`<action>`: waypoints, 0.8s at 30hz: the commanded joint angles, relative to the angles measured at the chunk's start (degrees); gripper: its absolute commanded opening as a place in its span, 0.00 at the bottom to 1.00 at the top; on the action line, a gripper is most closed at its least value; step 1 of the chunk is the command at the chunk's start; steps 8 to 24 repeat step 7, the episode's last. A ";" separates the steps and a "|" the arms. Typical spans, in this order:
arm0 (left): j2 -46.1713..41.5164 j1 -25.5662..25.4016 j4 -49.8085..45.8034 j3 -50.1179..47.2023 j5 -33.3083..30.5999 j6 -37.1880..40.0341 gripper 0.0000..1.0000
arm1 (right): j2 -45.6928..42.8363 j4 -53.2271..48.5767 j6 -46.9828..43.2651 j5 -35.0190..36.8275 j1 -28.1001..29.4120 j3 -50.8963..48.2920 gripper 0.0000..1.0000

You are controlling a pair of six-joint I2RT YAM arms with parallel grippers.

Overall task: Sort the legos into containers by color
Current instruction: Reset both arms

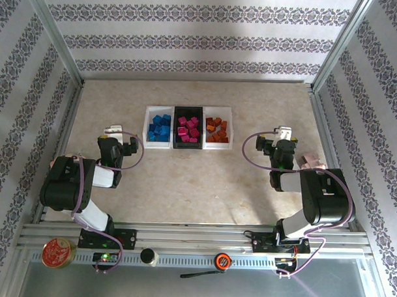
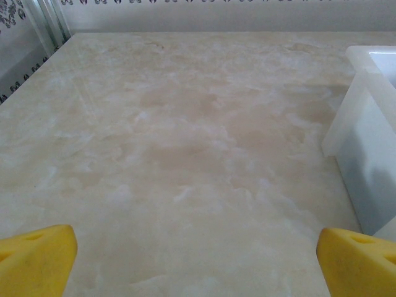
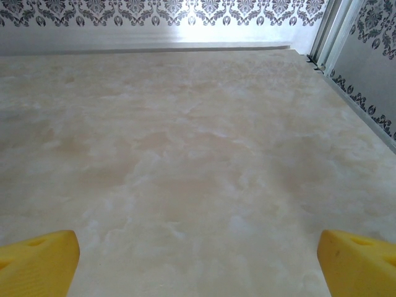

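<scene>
The bricks lie in three trays set in a row at the far middle of the table (image 1: 197,187). The blue bricks (image 1: 160,129) are in the left white tray (image 1: 146,126), the pink bricks (image 1: 189,130) in the black tray (image 1: 189,110) between, and the orange-brown bricks (image 1: 217,131) in the right white tray (image 1: 229,129). No loose brick can be seen on the bare tabletop, so the sorting looks finished.

The left gripper (image 1: 115,134) hangs near the left white tray, on its left side, jaws wide and holding nothing. In its wrist view the yellow pads (image 2: 37,257) sit at the lower corners with only tabletop between them, and the tray's white wall shows at the right edge. The right gripper (image 1: 282,140) hangs well to the right of the trays, also spread wide and empty, with its pads (image 3: 37,257) over bare table.

The bricks are likely light, hard and stiff, with smooth plastic faces. They would not be easily damaged, but could squirt out of a pinch on a corner. If one had to be moved, the best hold would be from above, across two flat opposite sides. In the trays they are piled and tilted against each other, so a top brick would be easiest to pinch. The trays look light too and might slide if nudged
</scene>
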 commanded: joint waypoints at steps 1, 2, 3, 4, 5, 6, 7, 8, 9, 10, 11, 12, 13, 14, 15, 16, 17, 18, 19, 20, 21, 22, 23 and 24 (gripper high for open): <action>0.15 -0.45 0.70 1.02 0.78 0.29 1.00 | -0.25 1.83 0.77 0.69 -0.25 -0.01 0.98; 0.15 -0.43 0.66 1.02 0.77 0.27 1.00 | -0.25 1.70 0.76 0.67 -0.24 0.07 0.98; 0.17 -0.47 0.72 1.02 0.80 0.27 1.00 | -0.30 1.74 0.82 0.70 -0.24 0.08 0.98; 0.14 -0.45 0.70 1.01 0.77 0.29 1.00 | -0.30 1.74 0.82 0.68 -0.24 0.08 0.98; 0.14 -0.45 0.66 1.02 0.82 0.28 1.00 | -0.27 1.74 0.83 0.67 -0.22 0.00 0.98; 0.13 -0.45 0.68 1.02 0.79 0.25 1.00 | -0.38 1.74 0.77 0.68 -0.24 -0.01 0.98; 0.19 -0.44 0.67 1.01 0.79 0.28 1.00 | -0.39 1.83 0.84 0.70 -0.24 -0.01 0.98; 0.19 -0.44 0.67 1.01 0.79 0.28 1.00 | -0.39 1.83 0.84 0.70 -0.24 -0.01 0.98; 0.19 -0.44 0.67 1.01 0.79 0.28 1.00 | -0.39 1.83 0.84 0.70 -0.24 -0.01 0.98; 0.19 -0.44 0.67 1.01 0.79 0.28 1.00 | -0.39 1.83 0.84 0.70 -0.24 -0.01 0.98; 0.19 -0.44 0.67 1.01 0.79 0.28 1.00 | -0.39 1.83 0.84 0.70 -0.24 -0.01 0.98; 0.19 -0.44 0.67 1.01 0.79 0.28 1.00 | -0.39 1.83 0.84 0.70 -0.24 -0.01 0.98; 0.19 -0.44 0.67 1.01 0.79 0.28 1.00 | -0.39 1.83 0.84 0.70 -0.24 -0.01 0.98; 0.19 -0.44 0.67 1.01 0.79 0.28 1.00 | -0.39 1.83 0.84 0.70 -0.24 -0.01 0.98; 0.19 -0.44 0.67 1.01 0.79 0.28 1.00 | -0.39 1.83 0.84 0.70 -0.24 -0.01 0.98; 0.19 -0.44 0.67 1.01 0.79 0.28 1.00 | -0.39 1.83 0.84 0.70 -0.24 -0.01 0.98; 0.19 -0.44 0.67 1.01 0.79 0.28 1.00 | -0.39 1.83 0.84 0.70 -0.24 -0.01 0.98; 0.19 -0.44 0.67 1.01 0.79 0.28 1.00 | -0.39 1.83 0.84 0.70 -0.24 -0.01 0.98; 0.19 -0.44 0.67 1.01 0.79 0.28 1.00 | -0.39 1.83 0.84 0.70 -0.24 -0.01 0.98; 0.19 -0.44 0.67 1.01 0.79 0.28 1.00 | -0.39 1.83 0.84 0.70 -0.24 -0.01 0.98; 0.19 -0.44 0.67 1.01 0.79 0.28 1.00 | -0.39 1.83 0.84 0.70 -0.24 -0.01 0.98; 0.19 -0.44 0.67 1.01 0.79 0.28 1.00 | -0.39 1.83 0.84 0.70 -0.24 -0.01 0.98; 0.19 -0.44 0.67 1.01 0.79 0.28 1.00 | -0.39 1.83 0.84 0.70 -0.24 -0.01 0.98; 0.19 -0.44 0.67 1.01 0.79 0.28 1.00 | -0.39 1.83 0.84 0.70 -0.24 -0.01 0.98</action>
